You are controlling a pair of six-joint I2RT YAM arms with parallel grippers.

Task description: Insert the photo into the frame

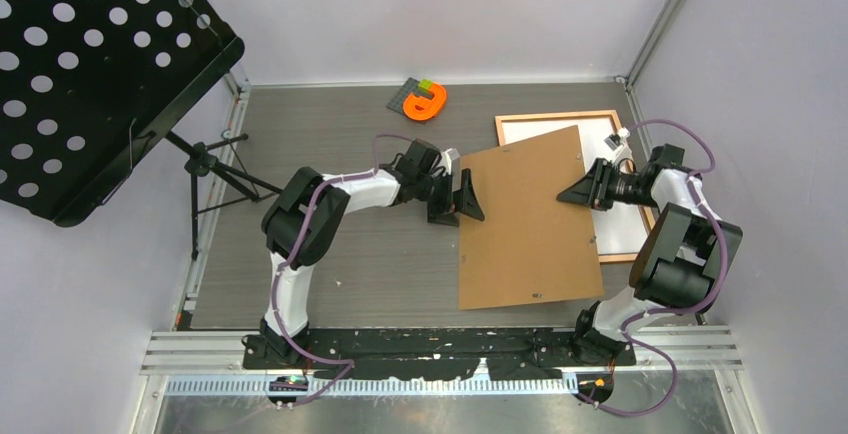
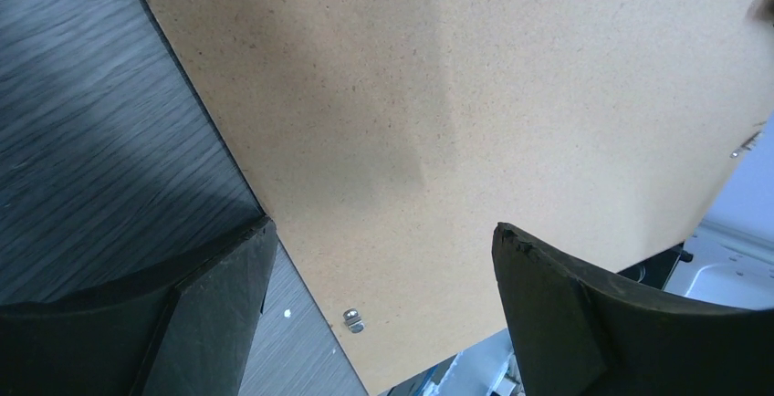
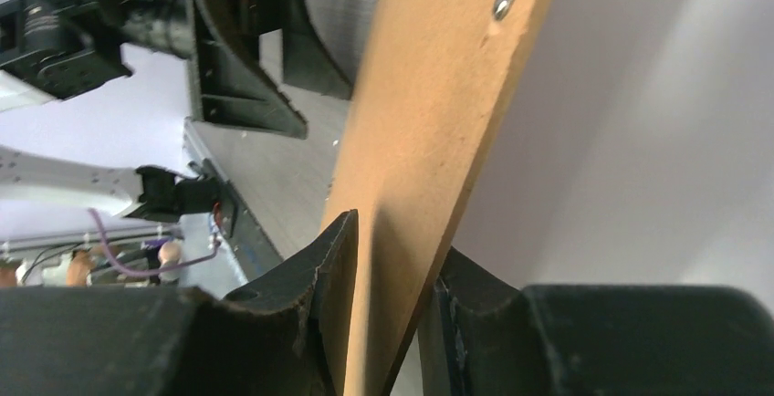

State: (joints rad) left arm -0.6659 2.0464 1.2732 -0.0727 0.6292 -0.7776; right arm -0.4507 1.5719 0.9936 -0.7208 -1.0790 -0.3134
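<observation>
photo (image 1: 525, 129) - pretty sure it was the white sheet lying back-up inside the frame (image 1: 556, 115), upper right of the top view | backing board (image 1: 525, 219) tilted over both, right gripper (image 1: 578, 191) clamped on its right edge - my guess, to lower it on | left gripper (image 1: 462, 202) at the board's left edge, jaws apart, gripping nothing, probably there to steady it

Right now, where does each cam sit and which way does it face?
Top external: above and behind the bases, looking down on table, both arms, backing board, frame.
Left wrist: faces the board's face past the open left end effector.
Right wrist: looks along the board edge clamped in the right end effector.
Shared: the board, in all three.
</observation>
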